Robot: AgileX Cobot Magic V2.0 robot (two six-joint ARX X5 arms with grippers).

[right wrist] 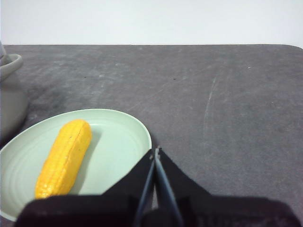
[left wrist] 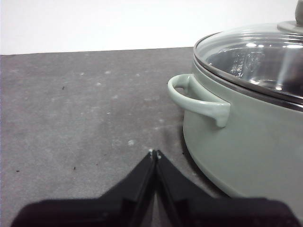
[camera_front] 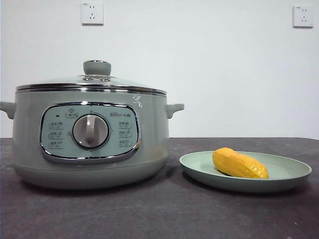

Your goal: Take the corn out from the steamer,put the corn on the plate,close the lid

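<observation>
Matte black wedge-shaped jaws, tips seemingly pale-flecked

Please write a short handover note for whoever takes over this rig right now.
Left pincer: shut, empty, low over the table beside the steamer, near its side handle.
Right pincer: shut, empty, at the plate's edge.
The corn lies on the plate, to the side of the steamer.
The lid sits on the steamer, knob up.
Done: corn out and plated, lid closed.
Left: nothing visible; both arms are clear of the things.
</observation>
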